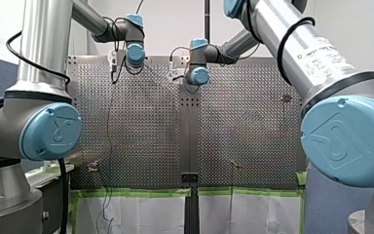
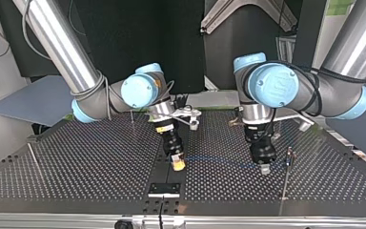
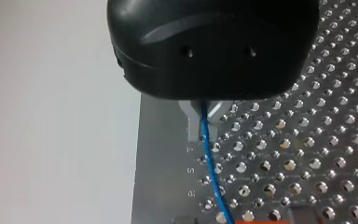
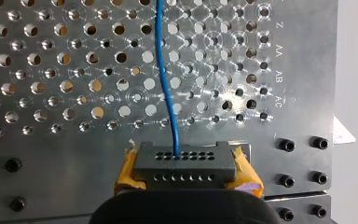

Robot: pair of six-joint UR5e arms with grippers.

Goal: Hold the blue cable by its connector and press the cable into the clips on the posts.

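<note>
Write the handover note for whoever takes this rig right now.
Right gripper: shut on the connector, yellow pads either side.
Left gripper: shut on the blue cable.
The cable runs between them, low over the table; a post stands beside the left gripper.
Done: connector and cable held.
To do: pressing the cable into the clips; none visibly holds it.

Left gripper (image 3: pixel 204 115): black housing, metal fingers (image 3: pixel 192 127) closed around a blue cable (image 3: pixel 210 168). From the fingertips the cable runs toward 6 o'clock, drifting to 5 o'clock, over the perforated table (image 3: pixel 307 140). Printed letters (image 3: pixel 191 170) mark the table's plain margin, at the cable's 9 o'clock.
</note>
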